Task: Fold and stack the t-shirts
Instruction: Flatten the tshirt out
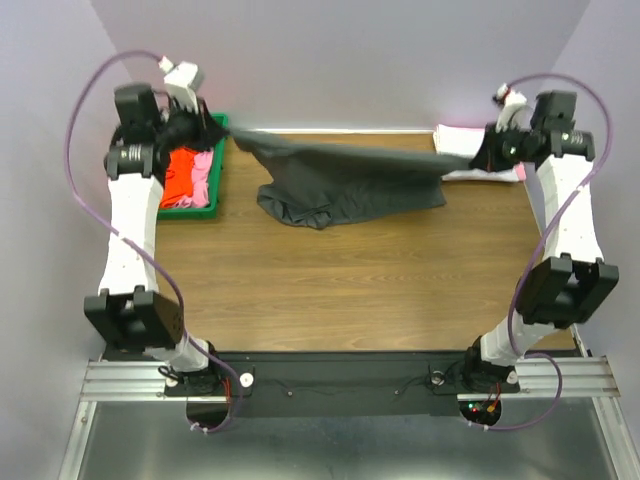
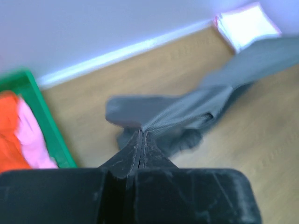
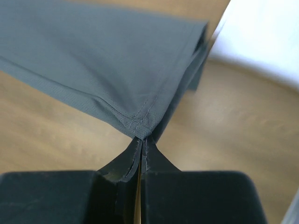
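A dark charcoal grey t-shirt (image 1: 345, 175) hangs stretched across the far part of the table, its lower part sagging onto the wood. My left gripper (image 1: 212, 133) is shut on its left corner, seen in the left wrist view as cloth (image 2: 187, 112) running out from the pinched tips (image 2: 142, 134). My right gripper (image 1: 478, 157) is shut on a hemmed corner (image 3: 140, 119) at the shirt's right end. Orange-red (image 1: 178, 172) and light pink (image 1: 204, 175) t-shirts lie in the green bin. A white and pink folded t-shirt (image 1: 462, 140) lies at the far right.
The green plastic bin (image 1: 216, 192) sits at the far left, beside the left arm. The back wall runs close behind the shirt. Bare wooden tabletop (image 1: 350, 290) spreads between the shirt and the arm bases.
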`<state>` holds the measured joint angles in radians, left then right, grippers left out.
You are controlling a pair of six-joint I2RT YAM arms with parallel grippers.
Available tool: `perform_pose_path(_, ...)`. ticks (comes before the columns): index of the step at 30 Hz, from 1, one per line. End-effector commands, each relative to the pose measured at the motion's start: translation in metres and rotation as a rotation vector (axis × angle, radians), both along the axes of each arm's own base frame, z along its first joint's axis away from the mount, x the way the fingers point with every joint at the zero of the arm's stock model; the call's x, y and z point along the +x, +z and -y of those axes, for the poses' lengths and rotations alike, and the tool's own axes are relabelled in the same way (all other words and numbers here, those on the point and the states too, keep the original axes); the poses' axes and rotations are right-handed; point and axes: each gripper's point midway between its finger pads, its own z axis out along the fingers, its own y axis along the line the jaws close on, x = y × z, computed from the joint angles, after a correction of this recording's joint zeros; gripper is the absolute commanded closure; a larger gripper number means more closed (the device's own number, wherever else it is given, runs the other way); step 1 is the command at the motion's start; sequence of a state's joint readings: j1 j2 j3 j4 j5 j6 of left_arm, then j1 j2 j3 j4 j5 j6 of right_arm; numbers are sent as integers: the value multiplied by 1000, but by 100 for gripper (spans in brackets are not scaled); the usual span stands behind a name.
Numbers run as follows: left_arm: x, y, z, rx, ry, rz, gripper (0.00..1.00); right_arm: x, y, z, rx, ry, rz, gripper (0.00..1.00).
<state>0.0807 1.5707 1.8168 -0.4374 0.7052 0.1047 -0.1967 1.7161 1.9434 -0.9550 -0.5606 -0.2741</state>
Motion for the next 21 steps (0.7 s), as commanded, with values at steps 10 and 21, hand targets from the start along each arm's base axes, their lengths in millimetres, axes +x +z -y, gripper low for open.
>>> perform_pose_path(10, -53, -167, -31, 182, 26, -339, 100, -119, -161, -20, -74, 165, -358, 99)
perform_pose_path(21, -36, -250, -34, 118, 52, -573, 100, -145, -232, -29, -55, 214, -513, 92)
